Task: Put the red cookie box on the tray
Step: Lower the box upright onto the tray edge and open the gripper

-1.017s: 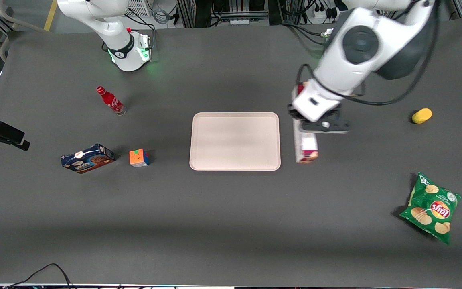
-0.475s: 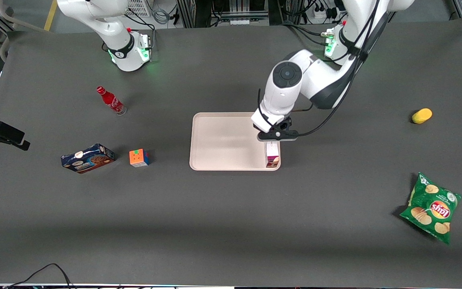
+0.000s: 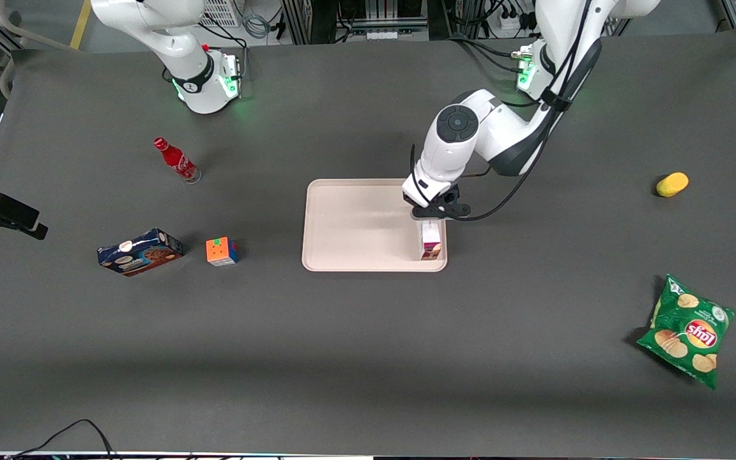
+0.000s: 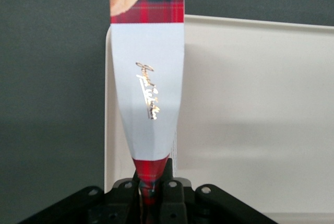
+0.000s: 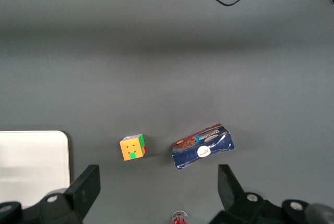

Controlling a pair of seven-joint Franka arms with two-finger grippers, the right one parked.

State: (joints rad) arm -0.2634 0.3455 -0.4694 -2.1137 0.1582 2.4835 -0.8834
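The red cookie box (image 3: pixel 430 241) is a long plaid carton with a white label panel (image 4: pixel 148 78). It is held level over the tray's edge toward the working arm's end, near the corner closest to the front camera. My left gripper (image 3: pixel 430 216) is above it, shut on it partway along its length, and the black fingers (image 4: pixel 172 185) pinch it flat there. The pale pinkish-beige tray (image 3: pixel 355 223) lies flat mid-table, and in the wrist view the tray (image 4: pixel 250 104) shows beside the box. Whether the box touches the tray floor I cannot tell.
A blue cookie box (image 3: pixel 140 252), a colour cube (image 3: pixel 222 251) and a red cola bottle (image 3: pixel 176 160) lie toward the parked arm's end. A green chips bag (image 3: pixel 687 330) and a yellow object (image 3: pixel 672 184) lie toward the working arm's end.
The left arm carried the red cookie box from the table beside the tray to over the tray's edge and lowered it. In the last half second it barely shifted.
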